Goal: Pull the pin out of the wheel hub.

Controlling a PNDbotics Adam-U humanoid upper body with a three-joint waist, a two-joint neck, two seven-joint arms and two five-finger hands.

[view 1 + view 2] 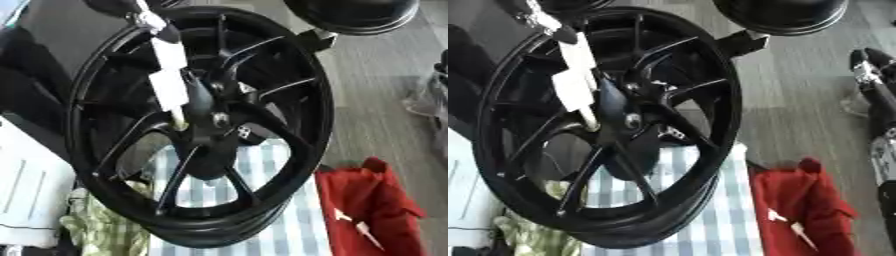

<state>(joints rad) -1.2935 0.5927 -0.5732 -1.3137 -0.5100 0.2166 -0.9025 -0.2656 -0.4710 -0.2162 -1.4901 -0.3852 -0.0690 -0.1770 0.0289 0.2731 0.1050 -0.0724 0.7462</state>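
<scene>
Big black wheel (308,125) lying flat, face up, on a checked cloth (302,220). Hub (210,117) in the middle, where the spokes meet. White stick (169,75) slanting down from the top left, low end right at the hub. Most likely the pin, though hard to be sure.

Left robot hand (140,15) up at the stick's top end, dark and silver. Cannot tell whether open or closed on it. Right robot hand (868,70) far off at the right edge, away from the wheel. Cannot tell its state either.

Probably heavy and hard, that wheel, and lying flat, so unlikely to roll with a sideways tug. Probably light and stiff, the pin, smooth too, so maybe slippery. Best to grab high on the white part, well clear of the spokes. Best to pull straight along the stick, not across. Could jam if bent.

Red bag (376,200) lying at the right.
</scene>
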